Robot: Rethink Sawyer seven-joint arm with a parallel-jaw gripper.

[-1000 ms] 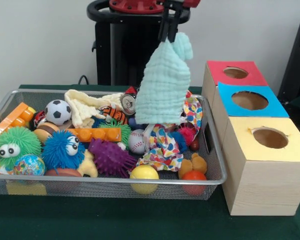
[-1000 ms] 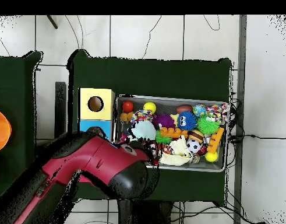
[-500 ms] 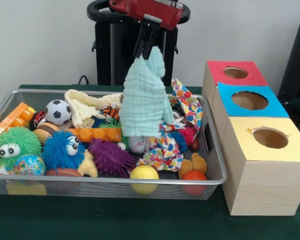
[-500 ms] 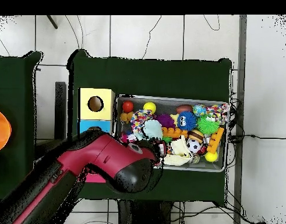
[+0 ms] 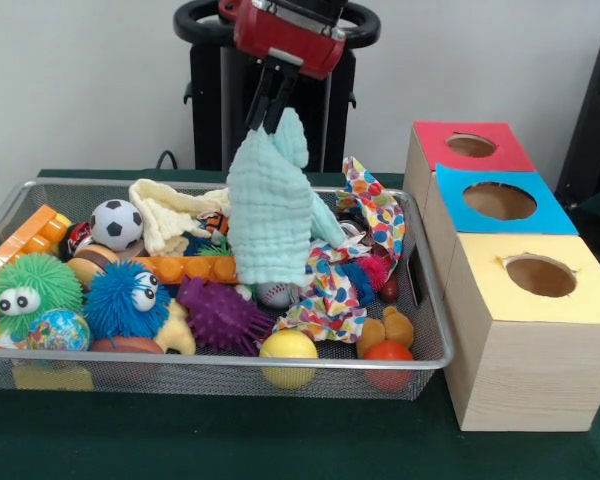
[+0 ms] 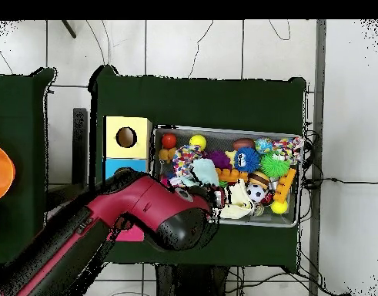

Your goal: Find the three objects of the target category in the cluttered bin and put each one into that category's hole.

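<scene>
My gripper [image 5: 267,122] hangs over the middle of the wire bin [image 5: 425,300], shut on the top of a pale mint cloth [image 5: 270,215]. The cloth droops in a long cone and its hem reaches the toys below. A cream cloth [image 5: 168,215] lies at the bin's back, and a multicoloured dotted cloth [image 5: 332,290] is draped at the right side. Three boxes stand right of the bin, with a red-topped hole [image 5: 471,145], a blue-topped hole [image 5: 499,201] and a yellow-topped hole [image 5: 540,275]. In the overhead view the arm [image 6: 145,223] hides the gripper; the mint cloth [image 6: 208,173] shows beside it.
The bin is packed with balls, spiky toys, orange bricks [image 5: 195,268], a soccer ball [image 5: 116,223], a baseball [image 5: 274,293] and a yellow ball [image 5: 287,350]. The boxes stand close against the bin's right wall. A black pedestal [image 5: 220,110] rises behind.
In the front view the gripper has carried the mint cloth leftward, away from the boxes, and somewhat lower, so its hem now rests among the toys.
</scene>
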